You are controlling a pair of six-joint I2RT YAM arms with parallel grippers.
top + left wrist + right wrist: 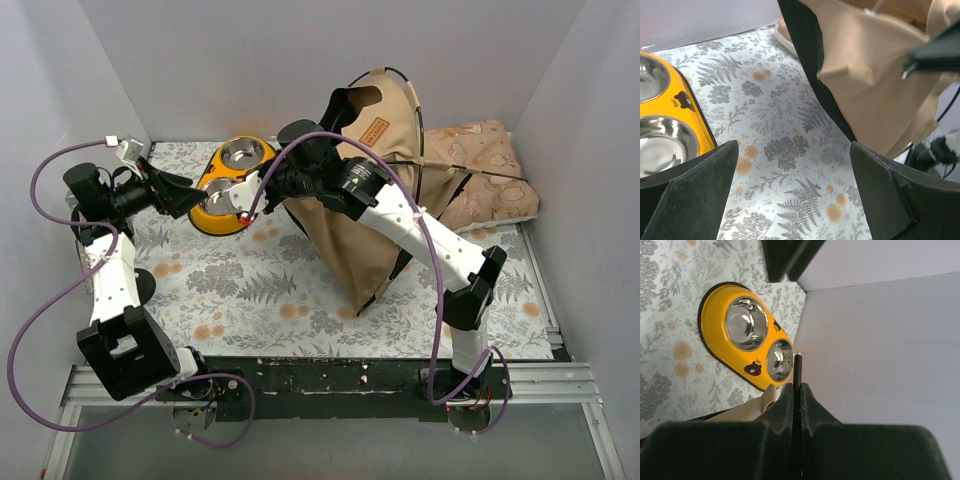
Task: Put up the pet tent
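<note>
The pet tent (375, 200) is a tan fabric shell with black trim, half raised and sagging at the middle right of the mat. A thin black pole (470, 172) sticks out of it to the right. My right gripper (797, 388) is shut on the end of another thin black pole (798, 370), whose tip pokes out past the fingertips. In the top view this gripper (265, 190) sits at the tent's left edge, beside the bowl. My left gripper (795, 165) hangs open over the mat with nothing between its fingers, left of the tent's fabric (875, 90).
A yellow double steel bowl (232, 185) lies on the fern-print mat (250, 290) between the two grippers. A patterned cushion (485, 165) rests at the back right behind the tent. White walls close in the back and both sides.
</note>
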